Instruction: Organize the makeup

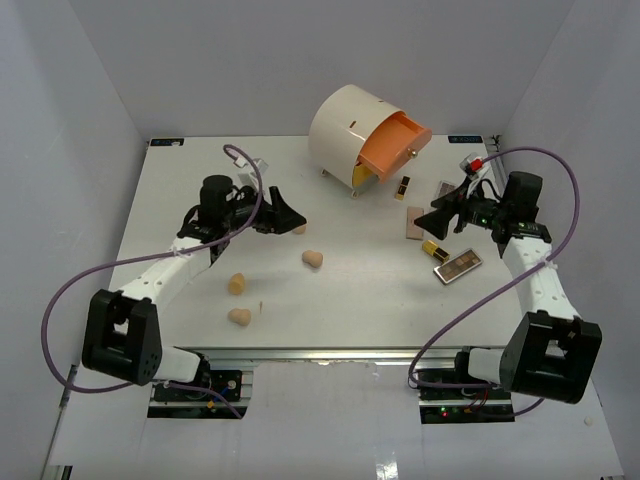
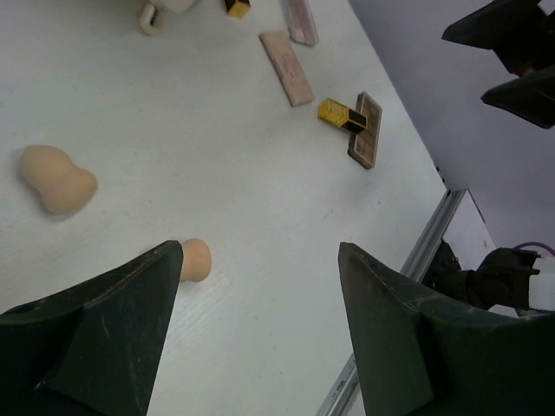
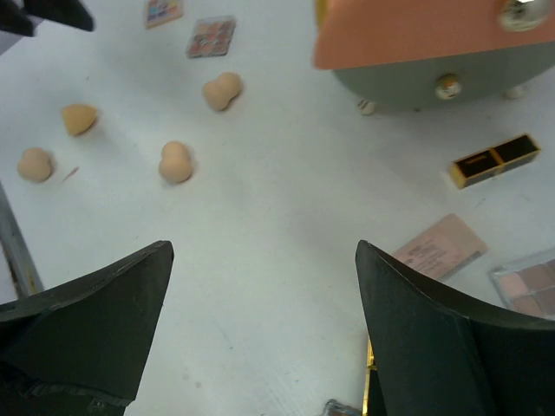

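Note:
Several peach sponges lie on the left half of the white table [image 1: 360,290]: one [image 1: 314,259] mid-table, one [image 1: 237,283] nearer, one [image 1: 240,317] by the front edge. My left gripper [image 1: 285,215] hovers open above a further sponge [image 2: 195,258] that peeks out beside its left finger; another sponge [image 2: 56,178] lies apart. My right gripper [image 1: 440,218] stands open and empty over bare table, beside a pink palette [image 1: 415,225], a gold-and-black lipstick [image 1: 434,249] and a brown palette [image 1: 457,267]. A second lipstick [image 1: 402,187] lies near the box.
The cream round drawer box [image 1: 345,125] stands at the back centre with its orange drawer [image 1: 393,145] pulled open toward the right. Another palette [image 1: 446,188] lies behind the right gripper. Two small printed cards [image 3: 212,36] lie far left. Grey walls enclose the table.

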Controlling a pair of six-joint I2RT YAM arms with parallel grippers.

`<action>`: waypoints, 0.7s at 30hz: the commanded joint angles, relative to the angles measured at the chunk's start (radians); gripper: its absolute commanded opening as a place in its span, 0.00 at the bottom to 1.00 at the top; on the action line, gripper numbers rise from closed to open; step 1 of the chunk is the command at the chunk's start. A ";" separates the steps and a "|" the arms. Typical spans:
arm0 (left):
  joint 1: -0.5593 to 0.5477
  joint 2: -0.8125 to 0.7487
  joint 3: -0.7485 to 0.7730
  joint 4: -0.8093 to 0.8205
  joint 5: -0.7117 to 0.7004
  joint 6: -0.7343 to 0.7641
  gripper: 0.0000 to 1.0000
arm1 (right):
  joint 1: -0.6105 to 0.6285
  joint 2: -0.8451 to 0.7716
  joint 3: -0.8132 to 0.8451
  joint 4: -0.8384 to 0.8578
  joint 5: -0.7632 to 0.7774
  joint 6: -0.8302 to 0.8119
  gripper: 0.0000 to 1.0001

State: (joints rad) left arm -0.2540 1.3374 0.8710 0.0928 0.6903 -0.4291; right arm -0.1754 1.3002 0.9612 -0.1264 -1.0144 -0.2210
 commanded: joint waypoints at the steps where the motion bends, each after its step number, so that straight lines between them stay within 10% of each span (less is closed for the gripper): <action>1: -0.152 0.077 0.086 -0.215 -0.233 -0.014 0.78 | 0.046 -0.147 -0.138 -0.075 -0.006 -0.134 0.91; 21: -0.370 0.423 0.286 -0.468 -0.779 -0.348 0.62 | 0.051 -0.364 -0.245 -0.015 0.009 -0.090 0.92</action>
State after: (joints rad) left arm -0.6220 1.7304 1.0850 -0.3335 0.0043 -0.7228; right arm -0.1239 0.9568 0.7197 -0.1757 -0.9977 -0.2996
